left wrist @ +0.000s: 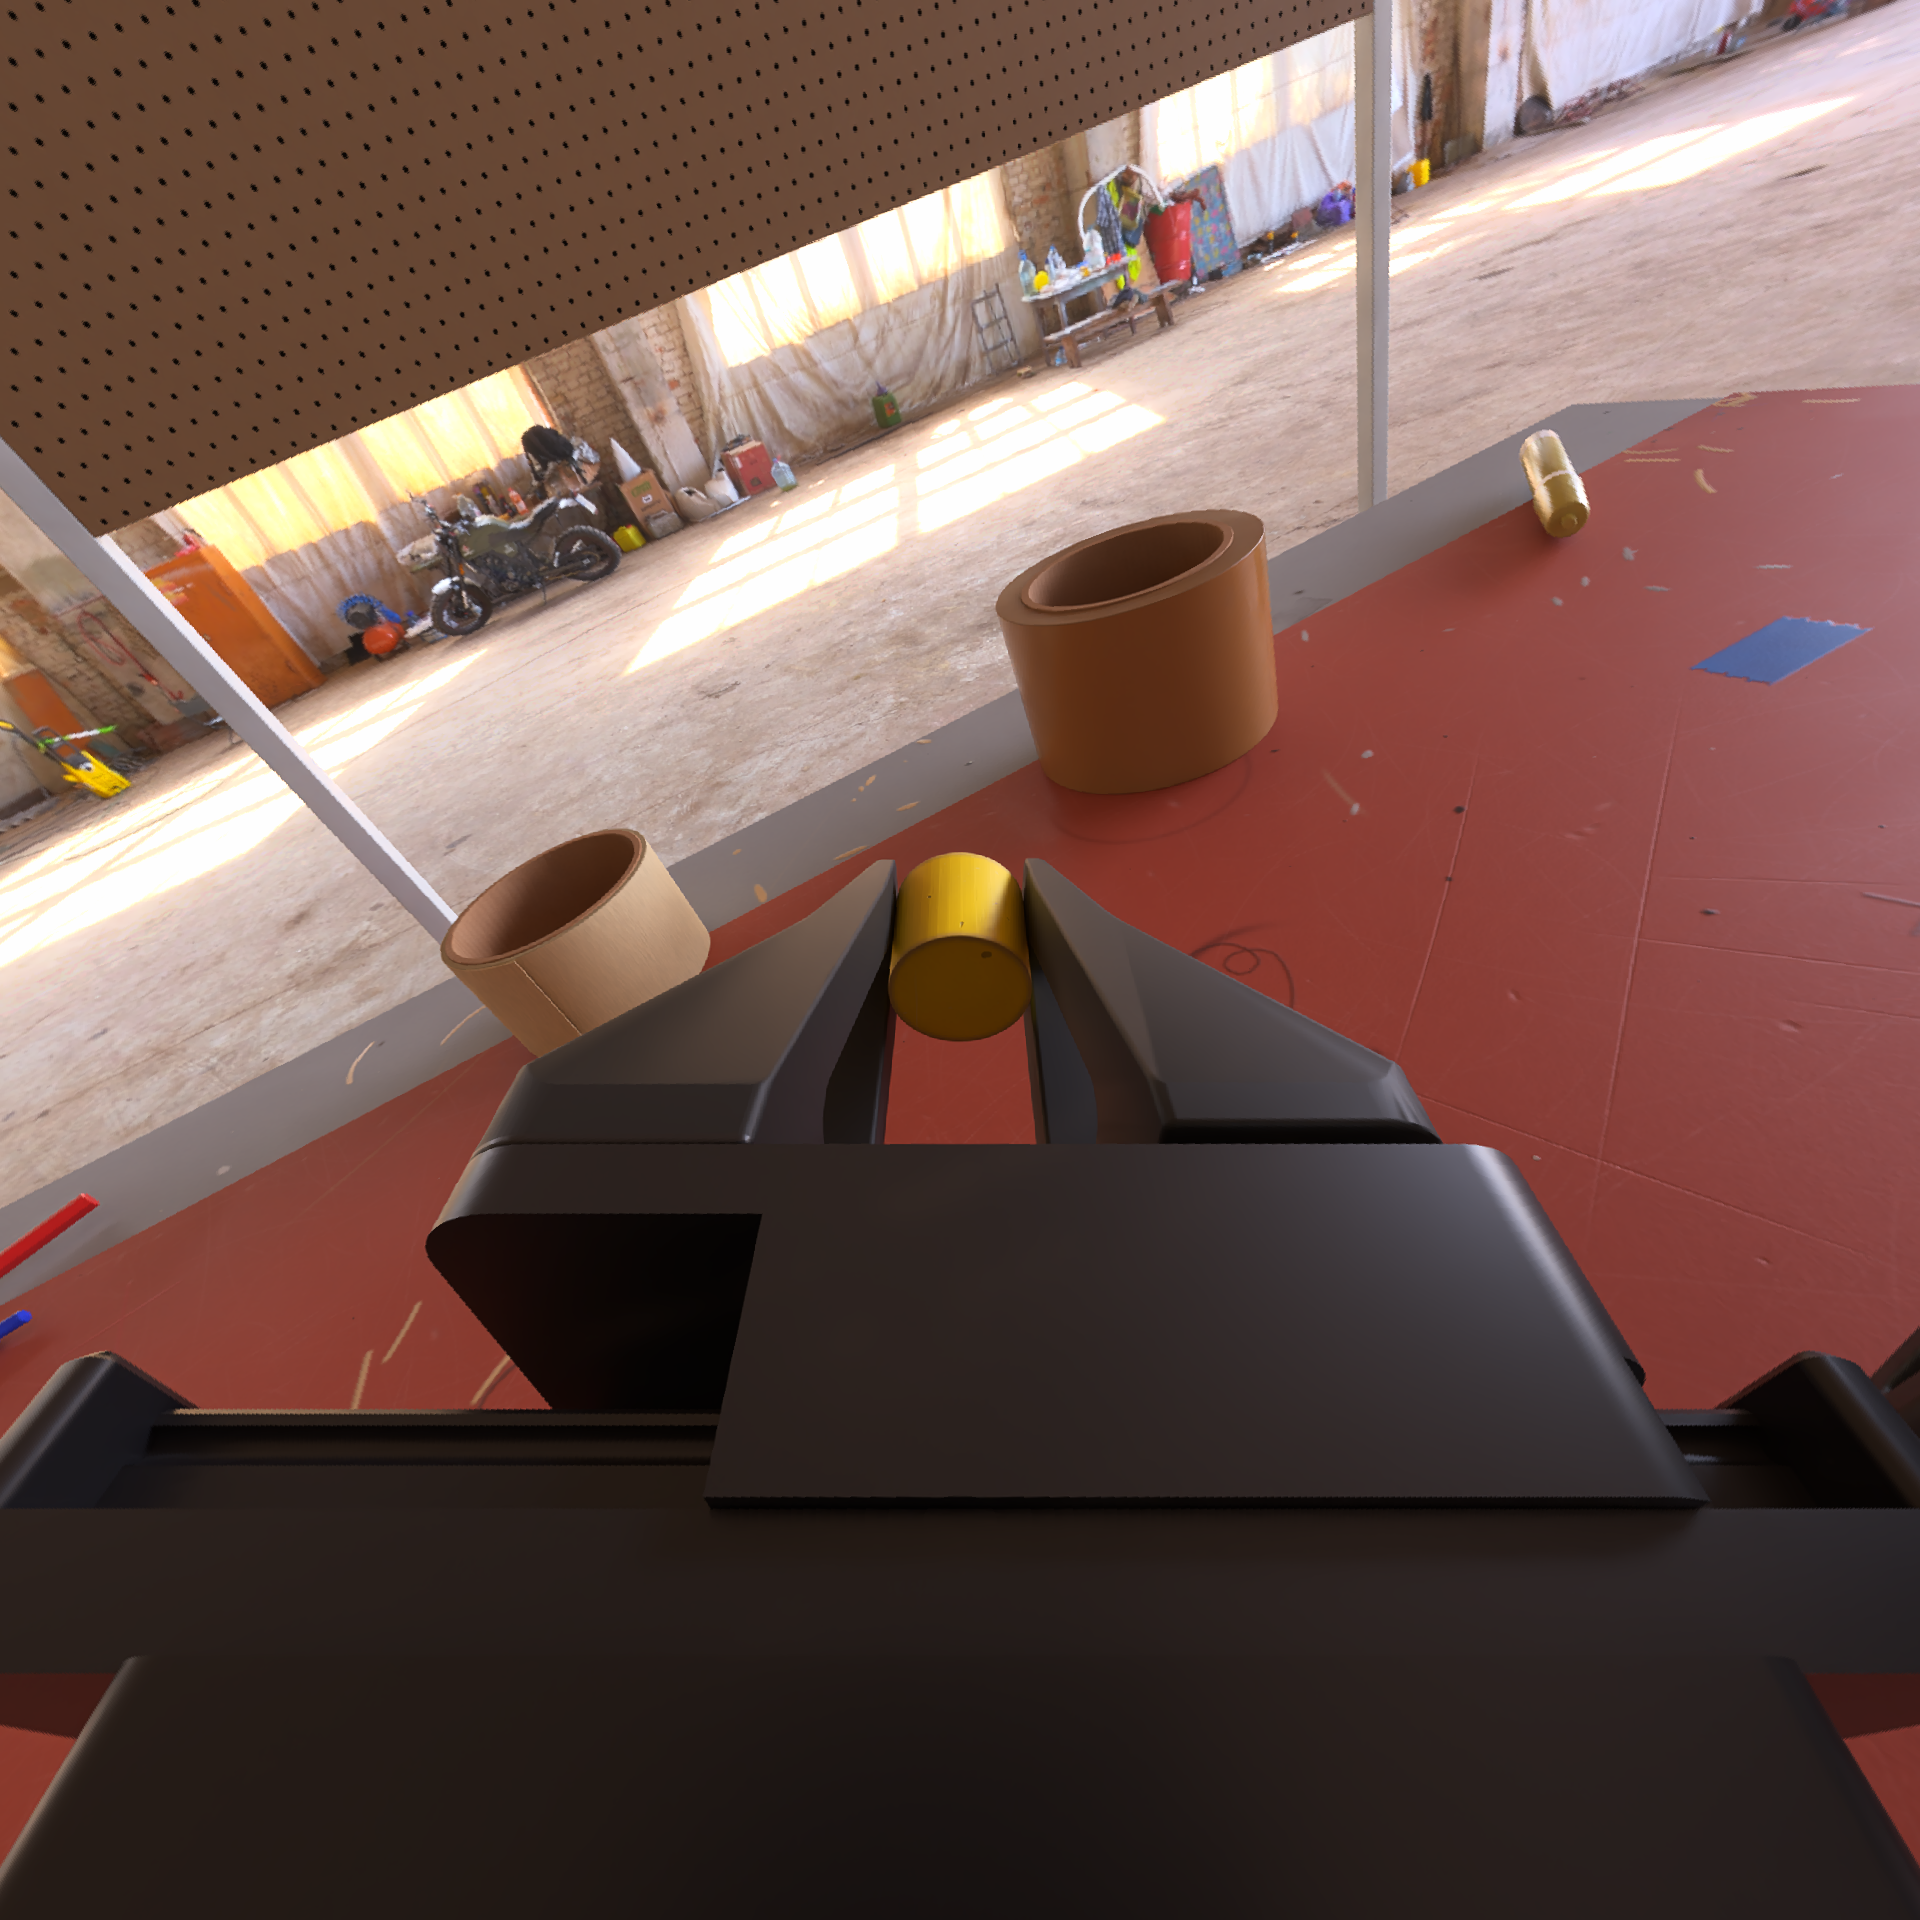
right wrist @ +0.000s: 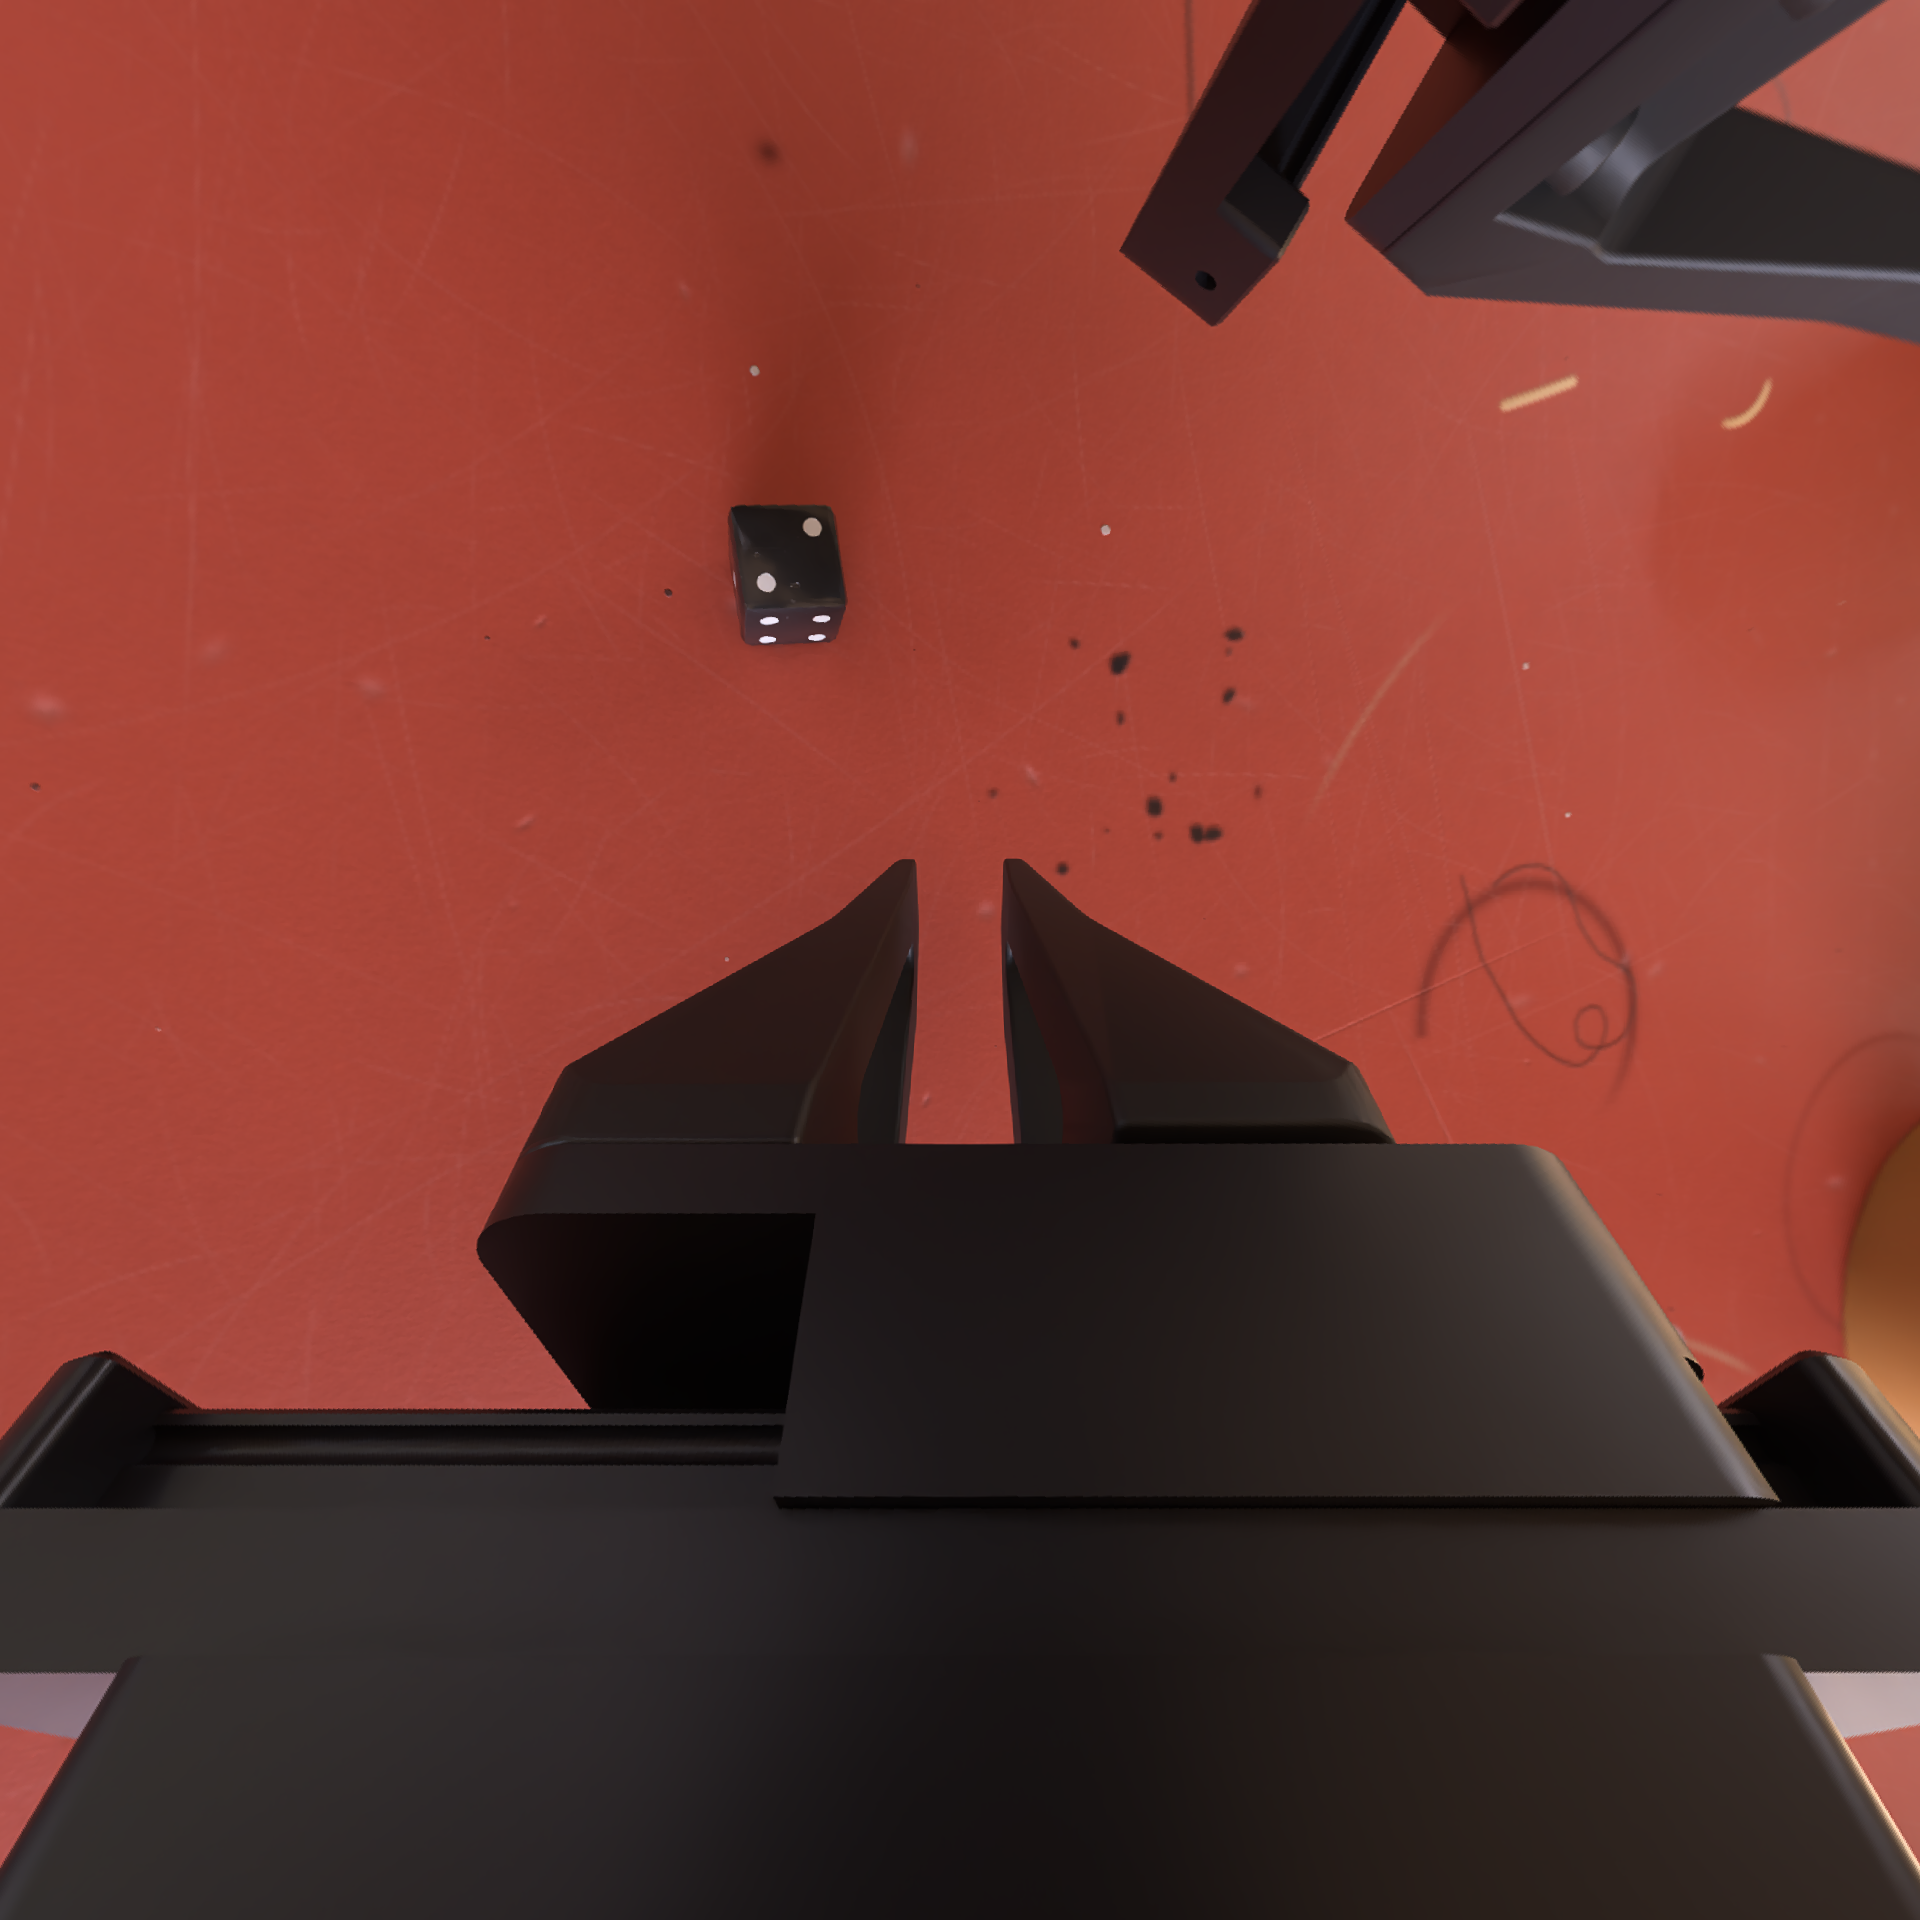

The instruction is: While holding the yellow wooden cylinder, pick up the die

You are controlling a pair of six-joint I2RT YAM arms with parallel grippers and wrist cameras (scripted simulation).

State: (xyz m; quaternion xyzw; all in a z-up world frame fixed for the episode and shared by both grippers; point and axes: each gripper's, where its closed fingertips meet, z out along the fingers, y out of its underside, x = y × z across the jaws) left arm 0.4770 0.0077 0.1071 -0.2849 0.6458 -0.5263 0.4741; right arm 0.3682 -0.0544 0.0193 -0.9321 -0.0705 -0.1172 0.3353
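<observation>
My left gripper (left wrist: 960,868) is shut on the yellow wooden cylinder (left wrist: 961,951), which is pinched by its curved side between the fingertips, held above the red table (left wrist: 1558,987). In the right wrist view the black die (right wrist: 787,571) with white pips rests on the table, ahead of my right gripper (right wrist: 960,864) and a little to its left. The right gripper looks straight down from above the table. Its jaws stand nearly closed with a narrow gap and nothing between them. It is well clear of the die.
A brown tape roll and a tan tape roll stand near the table's far edge. A yellow spool (left wrist: 1554,483) and a blue tape patch (left wrist: 1782,649) lie farther right. The left arm (right wrist: 1507,156) shows at the right wrist view's top right.
</observation>
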